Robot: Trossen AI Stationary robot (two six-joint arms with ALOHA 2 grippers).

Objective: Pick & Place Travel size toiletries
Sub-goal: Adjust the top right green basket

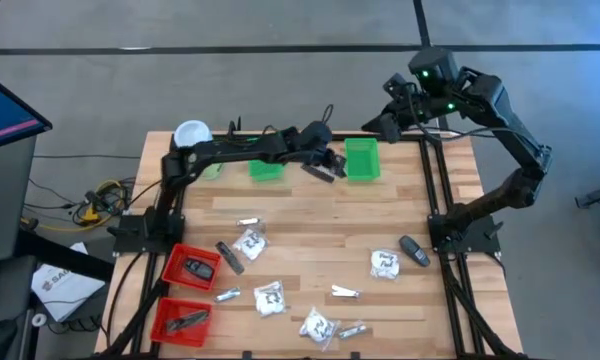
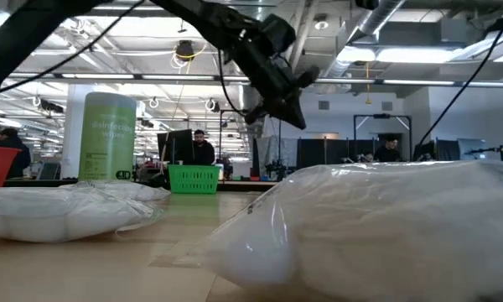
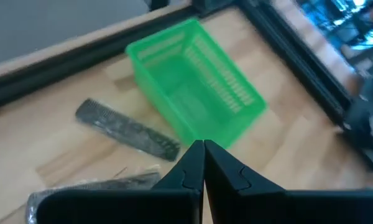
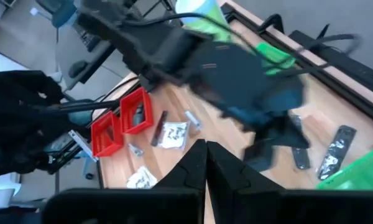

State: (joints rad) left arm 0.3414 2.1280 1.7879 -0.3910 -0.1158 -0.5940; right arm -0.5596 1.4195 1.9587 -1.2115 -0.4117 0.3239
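The left gripper, fingers pressed together and empty, hovers above the table with two dark combs just beneath it and a green basket just ahead. Descending with closed fingers would likely shove the combs aside. The right gripper, also closed, waits high over the far edge of the table.

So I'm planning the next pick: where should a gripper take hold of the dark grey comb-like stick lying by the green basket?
Grip the dark grey comb-like stick across its narrow width near mid-length, coming straight down from above. It lies flat and long on the wooden table, beside the green basket, with bare wood along both long edges.
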